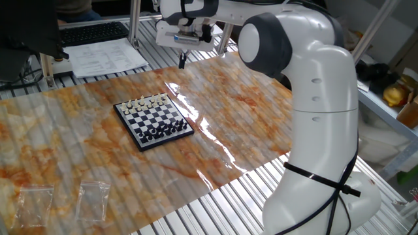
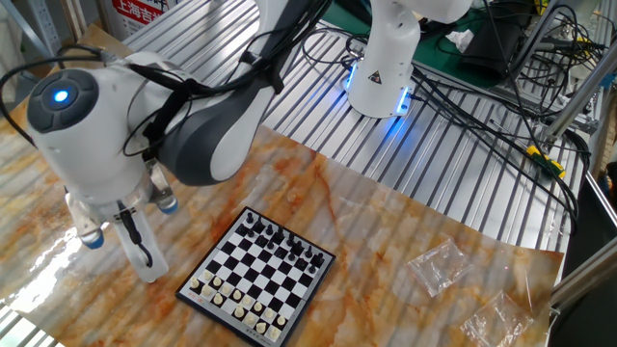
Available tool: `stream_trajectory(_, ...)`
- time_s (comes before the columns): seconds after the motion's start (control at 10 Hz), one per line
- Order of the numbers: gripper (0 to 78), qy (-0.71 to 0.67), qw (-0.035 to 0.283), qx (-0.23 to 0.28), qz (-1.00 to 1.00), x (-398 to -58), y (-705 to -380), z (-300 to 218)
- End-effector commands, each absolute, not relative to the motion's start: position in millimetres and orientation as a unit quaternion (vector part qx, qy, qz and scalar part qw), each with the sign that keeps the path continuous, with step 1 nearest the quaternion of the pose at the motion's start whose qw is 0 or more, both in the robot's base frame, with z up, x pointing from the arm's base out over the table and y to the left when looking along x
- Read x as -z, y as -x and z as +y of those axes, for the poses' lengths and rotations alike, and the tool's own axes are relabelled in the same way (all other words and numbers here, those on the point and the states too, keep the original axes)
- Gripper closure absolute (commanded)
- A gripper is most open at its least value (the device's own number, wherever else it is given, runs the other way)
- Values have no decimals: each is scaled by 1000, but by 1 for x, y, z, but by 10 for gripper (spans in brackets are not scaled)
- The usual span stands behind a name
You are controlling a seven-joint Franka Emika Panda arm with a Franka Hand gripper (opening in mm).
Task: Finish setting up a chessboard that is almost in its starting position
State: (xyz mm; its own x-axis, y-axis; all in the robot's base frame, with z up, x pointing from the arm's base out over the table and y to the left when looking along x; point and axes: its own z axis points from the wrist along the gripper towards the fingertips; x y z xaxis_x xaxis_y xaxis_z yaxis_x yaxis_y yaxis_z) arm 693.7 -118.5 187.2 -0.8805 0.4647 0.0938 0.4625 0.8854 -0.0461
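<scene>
The small black-and-white chessboard [image 1: 154,121] lies on the marbled table cover, with white pieces along its far edge and black pieces along its near edge. It also shows in the other fixed view [image 2: 258,277]. My gripper [image 1: 182,61] hangs beyond the board's far right corner, off the board. In the other fixed view my gripper [image 2: 145,262] points down at the cover, just left of the board's white-piece corner, with its tips well above the surface. The fingers look close together, but I cannot tell whether they are shut or hold anything.
Two clear plastic bags [image 1: 65,199] lie near the table's front left; they also show in the other fixed view [image 2: 439,262]. Papers and a keyboard [image 1: 98,32] sit behind the table. Cables and a second robot base [image 2: 381,77] stand on the slatted frame.
</scene>
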Motion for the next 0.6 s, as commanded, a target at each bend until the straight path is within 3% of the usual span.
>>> stream_trajectory(0.1, 776, 242, 46, -24, -969, -188, -695, -120)
stream_trajectory(0.6, 776, 226, 40, -19, -973, -175, -701, -133)
